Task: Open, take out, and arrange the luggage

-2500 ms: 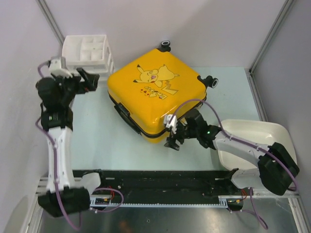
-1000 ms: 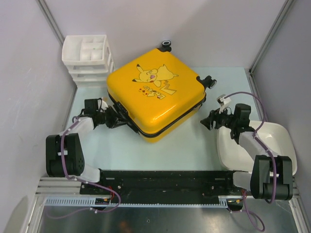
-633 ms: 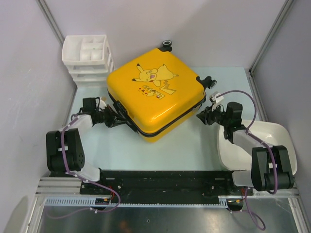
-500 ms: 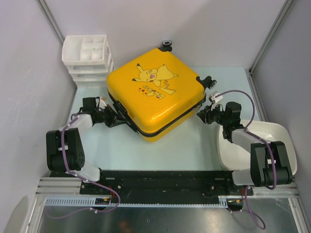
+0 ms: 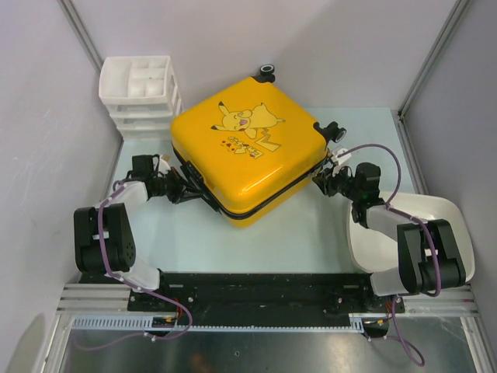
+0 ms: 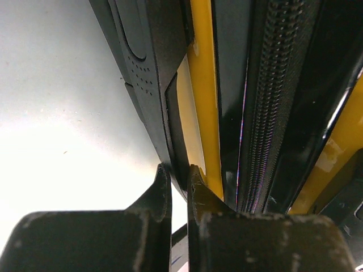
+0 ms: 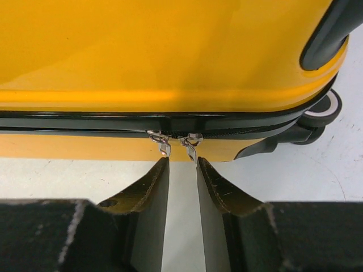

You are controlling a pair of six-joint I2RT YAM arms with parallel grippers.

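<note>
The luggage (image 5: pixel 245 155), a yellow hard-shell suitcase with a Pikachu print, lies flat and zipped on the table. My left gripper (image 5: pixel 186 190) is low at its left side. In the left wrist view this gripper (image 6: pixel 180 173) is shut on the thin lower edge of the black side handle (image 6: pixel 153 68), next to the zipper (image 6: pixel 272 102). My right gripper (image 5: pixel 318 180) is at the suitcase's right side. In the right wrist view its jaws (image 7: pixel 182 161) stand narrowly open just below two silver zipper pulls (image 7: pixel 163 146) (image 7: pixel 191 148); the right pull hangs at the inner edge of the right finger (image 7: pixel 212 175).
A white plastic drawer unit (image 5: pixel 140 93) stands at the back left, close to the suitcase's corner. A white tub (image 5: pixel 435 214) sits at the right under my right arm. Black wheels (image 5: pixel 266 71) (image 5: pixel 338 130) stick out at the far side. Walls close in left and right.
The right gripper has slid left up to the suitcase's side and its jaws have narrowed. The left gripper has closed at the handle and stayed there. The suitcase has not moved.
</note>
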